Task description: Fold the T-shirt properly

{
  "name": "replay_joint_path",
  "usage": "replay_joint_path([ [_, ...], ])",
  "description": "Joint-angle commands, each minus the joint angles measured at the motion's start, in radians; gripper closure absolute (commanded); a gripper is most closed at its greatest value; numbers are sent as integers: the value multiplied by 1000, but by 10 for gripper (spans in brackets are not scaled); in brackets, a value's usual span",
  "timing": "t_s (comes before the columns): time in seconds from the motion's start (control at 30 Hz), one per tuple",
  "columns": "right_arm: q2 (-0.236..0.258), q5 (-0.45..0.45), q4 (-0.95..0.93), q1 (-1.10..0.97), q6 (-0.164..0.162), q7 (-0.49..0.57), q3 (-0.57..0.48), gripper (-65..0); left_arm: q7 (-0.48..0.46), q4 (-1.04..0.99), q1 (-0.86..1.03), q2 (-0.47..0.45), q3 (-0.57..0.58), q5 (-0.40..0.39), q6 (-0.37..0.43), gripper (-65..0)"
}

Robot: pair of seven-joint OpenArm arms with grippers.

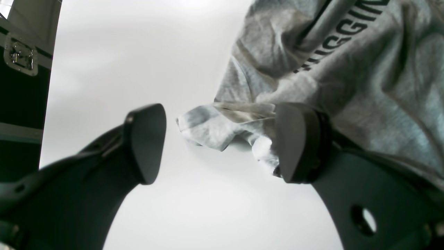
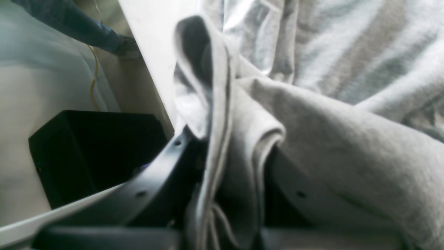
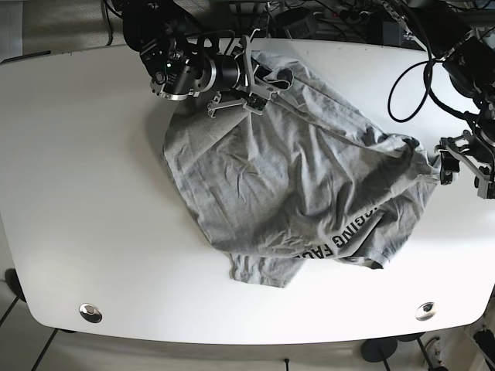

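Note:
The grey T-shirt [image 3: 294, 185] lies crumpled across the white table [image 3: 85, 170], with black lettering near its front hem. My right gripper [image 3: 254, 76] at the back of the table is shut on a bunched fold of the shirt [image 2: 242, 139], and cloth fills the space between its fingers [image 2: 163, 184]. My left gripper [image 3: 458, 165] is at the shirt's right edge. In the left wrist view it [image 1: 222, 144] is open, with a twisted corner of the shirt [image 1: 222, 128] lying between its jaws and against the right finger [image 1: 298, 142].
Cables and equipment [image 3: 325, 19] crowd the table's back edge. Two round metal fittings [image 3: 91, 312] [image 3: 424, 311] sit near the front corners. A black box [image 2: 93, 152] stands below the table edge by the right gripper. A dark case [image 1: 20, 86] is beyond the left gripper's side.

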Motion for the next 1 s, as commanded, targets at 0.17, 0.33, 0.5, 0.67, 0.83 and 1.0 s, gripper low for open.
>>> replay_joint_path([
  [0.17,-8,13,18,15,-1,22,1,-21,79,-11,73,-3,17,-185,2,-458],
  [0.33,-4,13,17,60,-1,43,-59,-21,74,70,162,115,172,-148,2,-424],
  [0.5,15,14,9,92,-2,45,-123,-205,71,147,179,234,327,16,2,-376],
  [0.67,16,20,20,90,-2,51,-109,-490,-11,147,184,302,477,207,2,-378],
  [0.83,18,126,41,57,7,91,156,-507,-21,153,237,348,520,305,2,-374],
  [1.0,55,260,14,127,4,92,460,-507,-22,141,279,349,522,309,2,-372],
])
